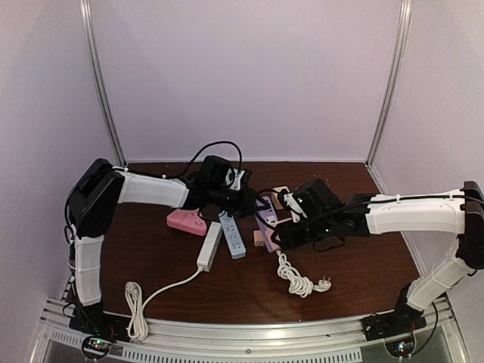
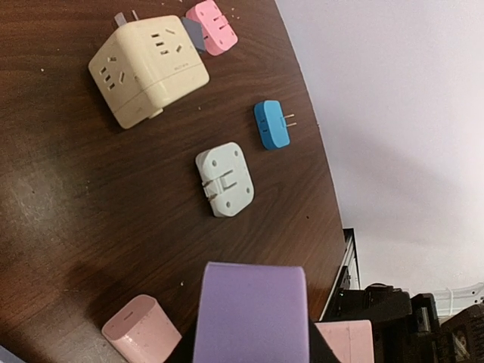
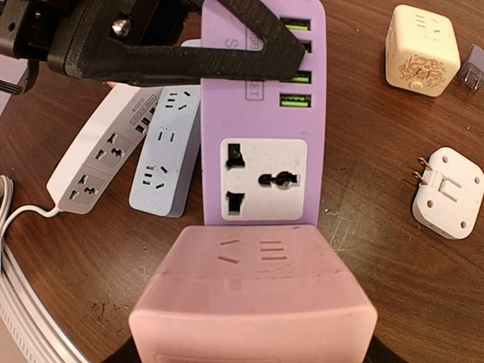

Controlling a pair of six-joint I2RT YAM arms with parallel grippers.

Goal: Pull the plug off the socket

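A purple power strip [image 3: 265,136] is held above the brown table, with a white universal socket and green USB ports. A pink cube plug [image 3: 253,302] sits at its near end, against the strip. My right gripper [image 3: 253,355] is shut on this pink plug; its jaws are mostly hidden beneath it. My left gripper [image 2: 253,340] is shut on the strip's far end [image 2: 253,310]; its black fingers [image 3: 174,53] cross the strip in the right wrist view. In the top view, the left gripper [image 1: 253,204] and right gripper [image 1: 276,234] meet at the strip [image 1: 266,219].
A white power strip [image 1: 209,246] and a light blue one [image 1: 233,234] lie left of the purple strip, with a pink socket [image 1: 187,221] beyond. A cream cube adapter [image 3: 421,49] and white flat adapter [image 3: 448,193] lie right. A coiled cable [image 1: 299,280] lies nearer.
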